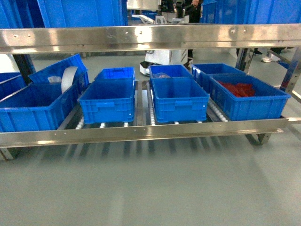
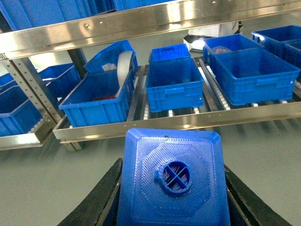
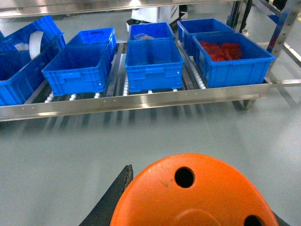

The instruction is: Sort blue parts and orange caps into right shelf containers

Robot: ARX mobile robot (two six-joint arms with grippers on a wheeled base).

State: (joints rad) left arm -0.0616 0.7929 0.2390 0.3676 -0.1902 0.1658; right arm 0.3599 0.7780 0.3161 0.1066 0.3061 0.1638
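Across the middle of the head view a steel shelf (image 1: pixel 141 132) carries a row of blue crates (image 1: pixel 179 99) on roller tracks, with a second steel rail crossing the upper part of the frame. The crate at the far right (image 1: pixel 249 98) holds a heap of red pieces (image 1: pixel 237 89). At the left, a tilted crate (image 1: pixel 59 74) leans on its neighbour and shows a white curved strip (image 1: pixel 68 78) inside. The two middle front crates look bare inside from this angle. Neither arm shows in the head view.

In the left wrist view, the blue part (image 2: pixel 174 181) fills the lower centre of the frame, its round stud facing the camera. The left pincer (image 2: pixel 171 197) is clenched on it, dark fingers (image 2: pixel 106 197) pressing against both sides. The shelf and crates lie well beyond, in the upper half.

In the right wrist view, the orange cap (image 3: pixel 195 195) sits at the bottom centre, its flat top with small holes turned to the camera. The right pincer (image 3: pixel 188 207) grasps it; one dark finger (image 3: pixel 113 200) shows at the cap's left edge. The crate of red pieces (image 3: pixel 233 59) stands at the upper right, far from the cap.
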